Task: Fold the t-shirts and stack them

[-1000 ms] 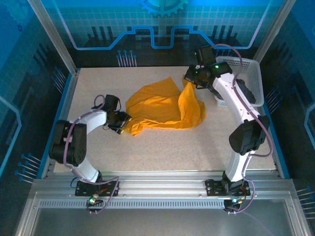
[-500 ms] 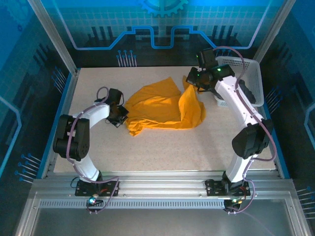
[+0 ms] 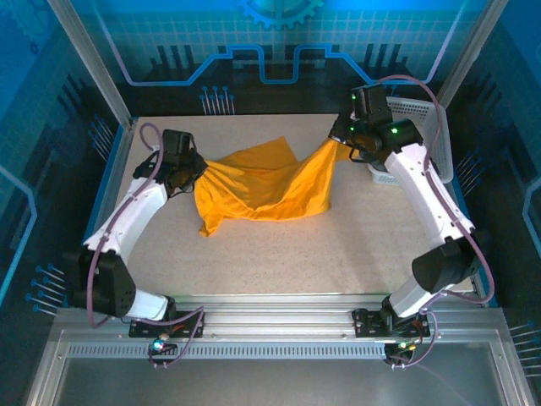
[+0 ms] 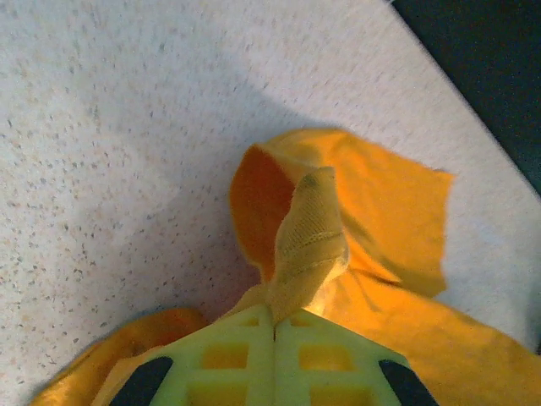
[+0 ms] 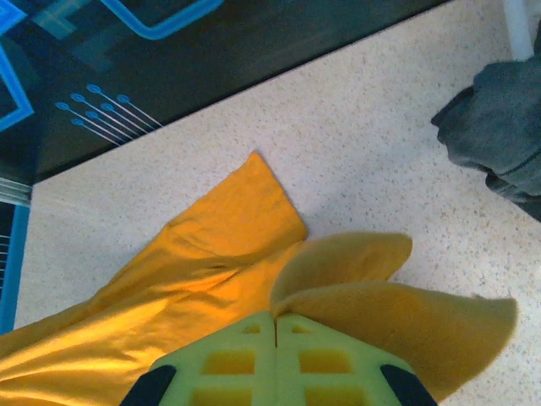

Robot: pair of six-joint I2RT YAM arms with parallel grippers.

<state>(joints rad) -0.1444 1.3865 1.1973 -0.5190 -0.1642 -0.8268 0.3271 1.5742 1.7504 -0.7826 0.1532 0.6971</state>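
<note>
Left tool (image 3: 194, 172): its pale green plastic fingers (image 4: 228, 347), moulded with square recesses, are pressed together on a narrow, ribbed, stitched strip of the bright orange-yellow soft fabric t-shirt (image 3: 262, 182) at the shirt's left end.
Right tool (image 3: 344, 142): matching green fingers (image 5: 330, 359) are closed flat against each other, pinching a thick rounded fold at the shirt's right end.
Orange-yellow t-shirt: it is stretched between the two tools across the far middle of the table. Both ends are raised and the middle sags in soft creases, with one pointed corner toward the far edge and a tail trailing to the near left.
Dark charcoal grey crumpled t-shirt (image 5: 494, 127): matte, bunched, apart from the orange cloth.
White plastic lattice basket (image 3: 423, 110): far right corner, beside the right arm.
Table (image 3: 270, 254): pale, speckled, stone-like surface.
Dark backdrop panel (image 3: 254, 51): bright blue circuit-style lines and a gear outline.
</note>
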